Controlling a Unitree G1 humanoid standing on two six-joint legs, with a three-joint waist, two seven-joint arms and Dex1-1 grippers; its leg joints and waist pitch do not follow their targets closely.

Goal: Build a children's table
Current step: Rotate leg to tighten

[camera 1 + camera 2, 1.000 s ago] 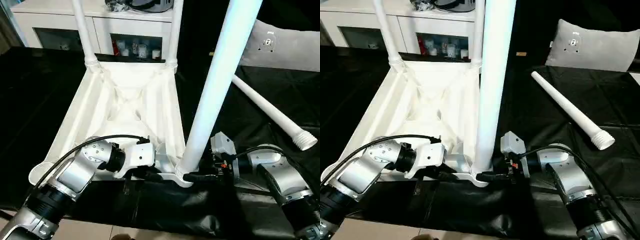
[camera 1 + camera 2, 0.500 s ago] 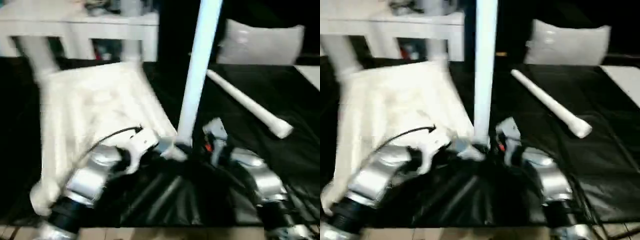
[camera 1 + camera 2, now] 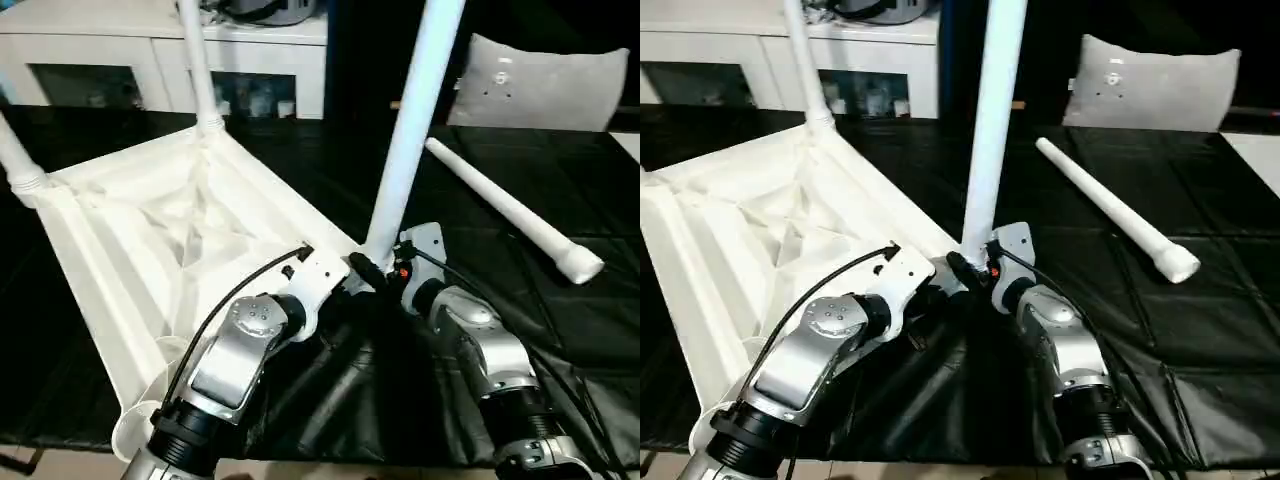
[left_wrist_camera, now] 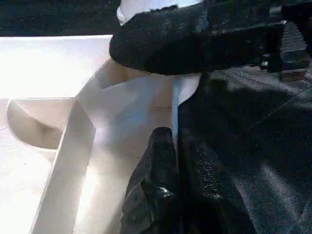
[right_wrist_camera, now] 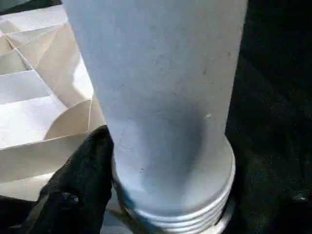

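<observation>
Forearms of silver metal reached in from the near edge and met at the right-hand corner of the table top (image 3: 150, 240), which lay underside up on the black cloth (image 3: 1200, 330) with its ribs showing. The left gripper (image 4: 176, 146) was pinched shut on a thin rib wall of the top, right beside that corner's socket. The right gripper (image 3: 362, 268) stood at the base of the upright leg (image 3: 410, 130) rising from the same corner; one black finger (image 5: 80, 180) lay against the tube just above its threaded end, and the other finger was hidden behind the tube, so I could not tell whether the claw gripped the leg or stood slack around it. Beyond the grippers the top stretched away toward the left, turned at an angle to the cloth's edge. Two more legs (image 3: 200, 65) stood in its far corner sockets. To the right, well apart from the top, the loose leg (image 3: 1110, 210) lay flat on the cloth. Farthest back were a grey-white cushion (image 3: 545, 85) and a white cabinet (image 3: 120, 50).
</observation>
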